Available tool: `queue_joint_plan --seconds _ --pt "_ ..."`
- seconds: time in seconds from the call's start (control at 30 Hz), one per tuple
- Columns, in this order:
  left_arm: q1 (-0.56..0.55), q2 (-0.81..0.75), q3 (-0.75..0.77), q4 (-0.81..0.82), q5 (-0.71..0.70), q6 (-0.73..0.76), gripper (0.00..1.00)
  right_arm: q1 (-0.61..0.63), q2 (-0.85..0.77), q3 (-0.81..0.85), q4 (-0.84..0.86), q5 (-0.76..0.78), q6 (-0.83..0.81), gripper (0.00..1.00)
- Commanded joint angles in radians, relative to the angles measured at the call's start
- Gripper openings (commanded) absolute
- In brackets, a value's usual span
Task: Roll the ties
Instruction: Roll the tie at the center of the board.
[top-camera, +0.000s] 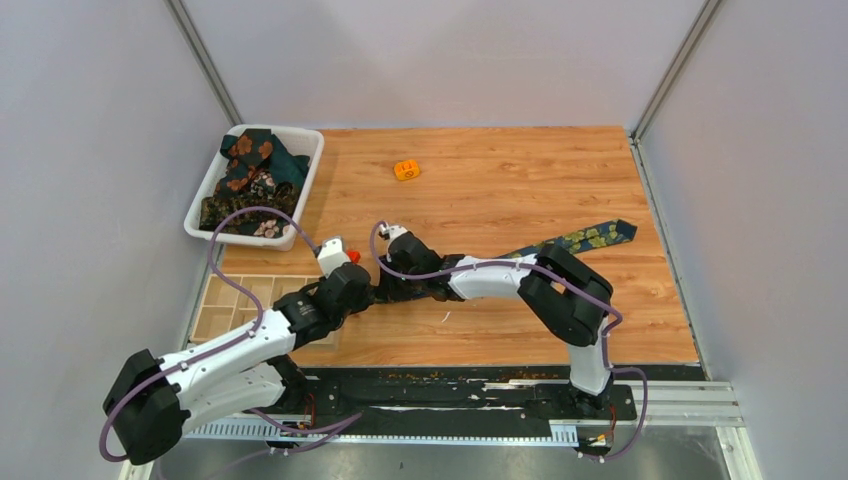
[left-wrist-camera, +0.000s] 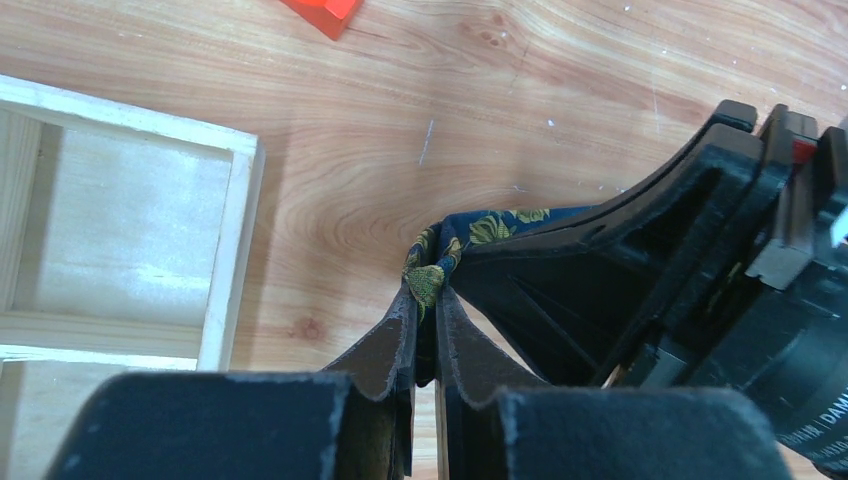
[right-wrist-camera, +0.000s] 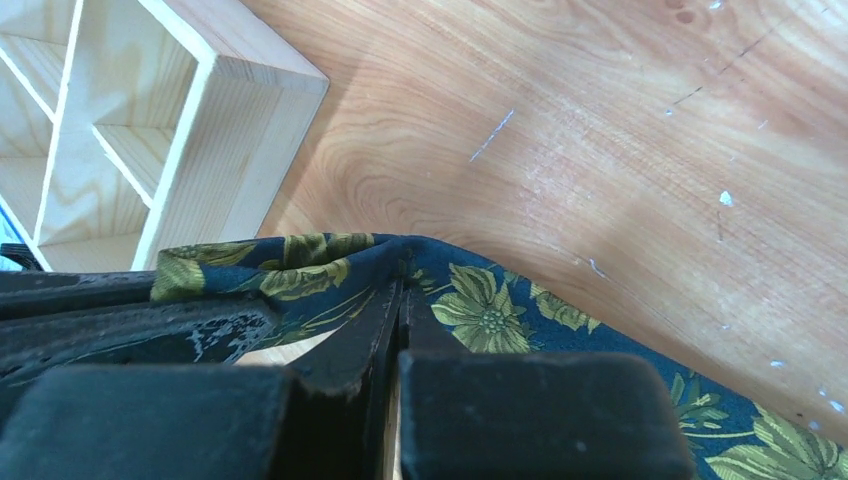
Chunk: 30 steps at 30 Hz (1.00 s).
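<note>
The navy tie (top-camera: 590, 237) with yellow-green flowers lay on the table (top-camera: 500, 180), its broad end pointing toward the right edge. From there it ran slantwise toward the near left, but most of its length was hidden beneath the right arm (top-camera: 500, 277) in the top view. Where the two grippers met it could hardly be made out from above. The wrist views showed the narrow end lifted into a small fold. The left gripper (left-wrist-camera: 428, 300) had its fingers drawn nearly together, pinching the tip of that fold. The right gripper (right-wrist-camera: 400, 290) was closed tight on the fabric just beside it, the cloth draping off both sides of its fingertips. The two grippers stood almost touching, just off the corner of the wooden tray (top-camera: 240, 300) at the table's near left. The other ties (top-camera: 250, 175) were heaped in a white basket (top-camera: 308, 180) at the far left corner, too tangled to count. A small orange piece (top-camera: 406, 170) sat well apart, toward the far edge. In the left wrist view a red piece (left-wrist-camera: 322, 12) was cut off by the top of the picture.
</note>
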Motion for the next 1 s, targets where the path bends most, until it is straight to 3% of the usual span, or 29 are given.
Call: queue_joint_plan --seconds 0.0,0.47,0.97 --pt "0.003 0.011 0.045 -0.006 -0.014 0.014 0.0 0.007 0.043 0.051 0.036 -0.021 -0.015 0.0" --pt "0.003 0.038 0.078 -0.025 0.0 0.038 0.0 0.007 0.086 0.043 0.135 -0.147 -0.058 0.0" --pt "0.003 0.177 0.103 0.022 0.042 0.062 0.0 -0.027 -0.048 -0.047 0.074 -0.122 -0.169 0.0"
